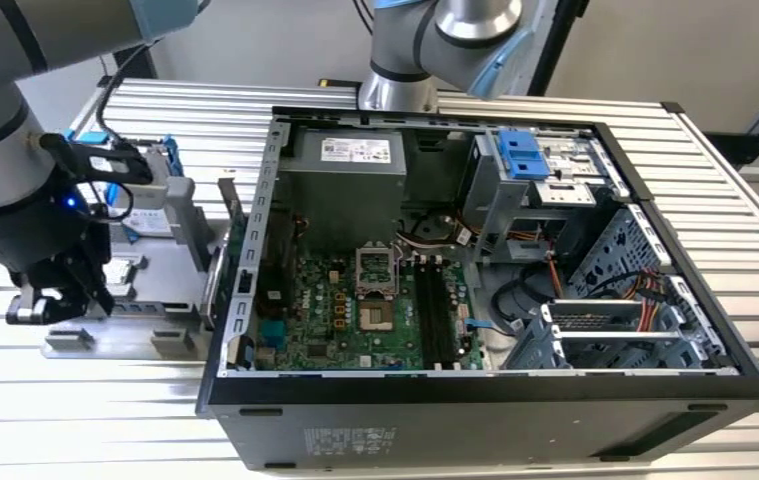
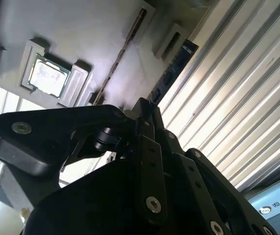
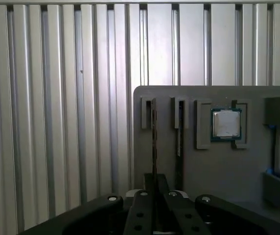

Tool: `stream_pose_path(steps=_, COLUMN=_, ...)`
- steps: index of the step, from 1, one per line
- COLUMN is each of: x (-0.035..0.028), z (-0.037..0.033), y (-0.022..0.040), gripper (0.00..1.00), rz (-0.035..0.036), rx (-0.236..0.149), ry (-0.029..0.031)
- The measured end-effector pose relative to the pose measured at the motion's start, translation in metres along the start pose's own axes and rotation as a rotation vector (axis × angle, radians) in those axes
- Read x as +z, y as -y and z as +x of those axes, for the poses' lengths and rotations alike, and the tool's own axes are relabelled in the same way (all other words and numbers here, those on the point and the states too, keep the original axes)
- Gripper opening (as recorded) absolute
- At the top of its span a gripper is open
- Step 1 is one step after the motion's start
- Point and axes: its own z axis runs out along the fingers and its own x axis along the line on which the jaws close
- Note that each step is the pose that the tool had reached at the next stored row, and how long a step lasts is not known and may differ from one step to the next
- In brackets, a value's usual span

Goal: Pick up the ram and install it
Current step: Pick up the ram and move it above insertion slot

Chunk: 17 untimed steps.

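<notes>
The ram [image 3: 153, 147] is held up out of its slot in a grey holder plate [image 3: 218, 171]; in the second wrist view the ram [image 2: 118, 58] shows as a broad dark slanted strip. My gripper [image 3: 154, 183] has its fingers drawn together on the near end of that stick, which is clear of its slot. A second dark stick [image 3: 180, 132] stands in the neighbouring slot. In the exterior view my gripper [image 1: 48, 300] hangs over the holder [image 1: 139, 320], on the exterior view's left of the open computer case [image 1: 486, 395]. Long memory slots [image 1: 435, 310] lie on the green motherboard.
A square silver processor [image 3: 225, 123] rests in a pocket of the holder beside the sticks. A silver hard drive with a blue frame [image 1: 146, 200] stands at the holder's far end. Everything sits on a ribbed aluminium table [image 1: 699, 200]. A second arm's base [image 1: 399, 80] rises behind the case.
</notes>
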Motion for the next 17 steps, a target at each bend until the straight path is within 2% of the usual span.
stream_pose_path(steps=17, x=-0.0770, z=-0.0019, y=-0.0027, gripper=0.00, rz=0.0001, rx=0.000, ry=0.0009)
